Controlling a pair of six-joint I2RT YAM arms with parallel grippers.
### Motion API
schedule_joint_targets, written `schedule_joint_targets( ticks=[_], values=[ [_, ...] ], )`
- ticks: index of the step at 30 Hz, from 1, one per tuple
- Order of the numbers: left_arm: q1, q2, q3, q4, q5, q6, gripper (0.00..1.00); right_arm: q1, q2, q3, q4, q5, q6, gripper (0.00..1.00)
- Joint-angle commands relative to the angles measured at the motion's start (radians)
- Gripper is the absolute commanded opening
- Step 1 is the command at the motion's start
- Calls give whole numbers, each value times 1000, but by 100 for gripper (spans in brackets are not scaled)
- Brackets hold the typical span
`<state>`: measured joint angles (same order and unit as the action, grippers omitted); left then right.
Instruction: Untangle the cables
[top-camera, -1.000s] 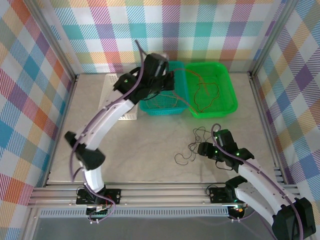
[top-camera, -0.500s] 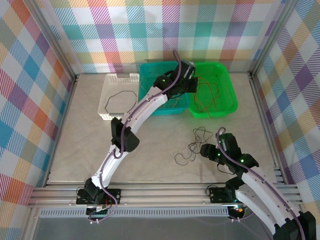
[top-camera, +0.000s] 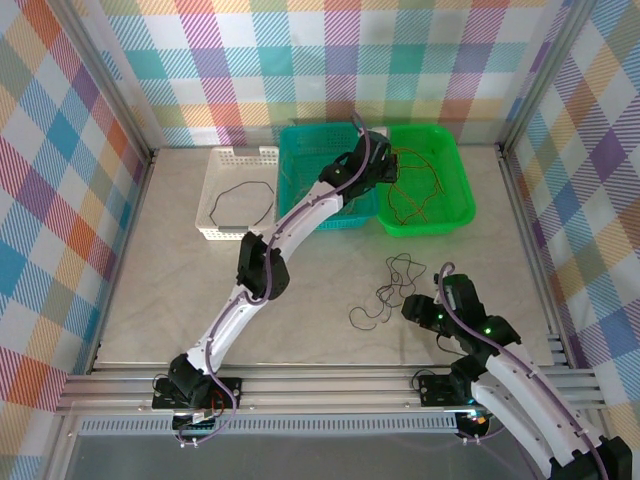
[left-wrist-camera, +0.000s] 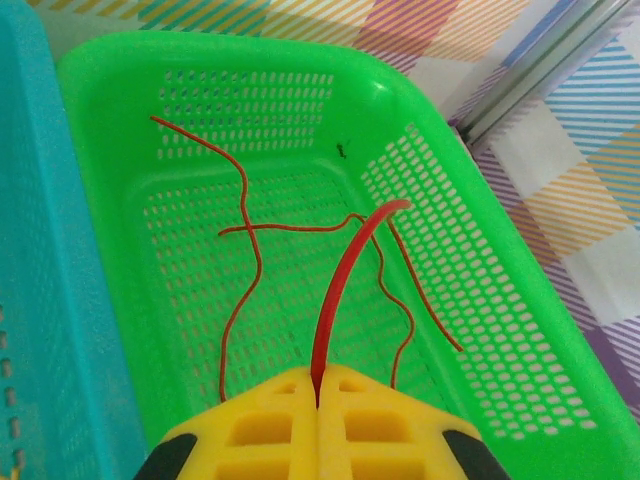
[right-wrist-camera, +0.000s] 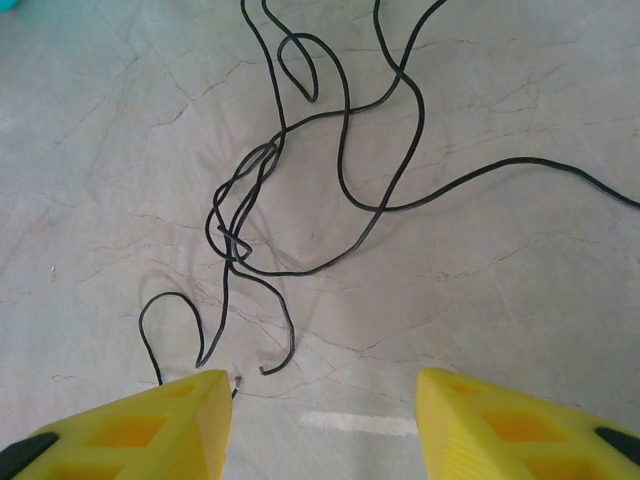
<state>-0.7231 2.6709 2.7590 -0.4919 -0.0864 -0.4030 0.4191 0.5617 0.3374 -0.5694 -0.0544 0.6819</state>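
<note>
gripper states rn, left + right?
Left gripper: closed on a red cable, over the green basket.
Right gripper: open, empty, above the black cables.

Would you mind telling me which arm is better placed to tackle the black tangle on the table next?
Right. The right gripper, open, hovers beside the black cables, while the left gripper is shut on a red cable over the green basket.
</note>
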Motion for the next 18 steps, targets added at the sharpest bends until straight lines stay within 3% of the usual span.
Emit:
schedule_joint_targets(
  ticks=[1, 4, 9, 18],
  values=[
    [4, 41, 35, 87, 12, -15, 0, -3, -2, -6, -3, -10, 17, 52],
    [5, 55, 37, 90, 35, -28, 4, -3, 8, -9, 4, -6, 18, 52],
    [3, 21, 37, 97, 69, -19, 33, -4, 48, -14, 38, 4, 19, 51],
    [-6, -148, 36, 92, 133, 10, 68, -3, 145, -23, 155, 44, 49, 48]
  ],
)
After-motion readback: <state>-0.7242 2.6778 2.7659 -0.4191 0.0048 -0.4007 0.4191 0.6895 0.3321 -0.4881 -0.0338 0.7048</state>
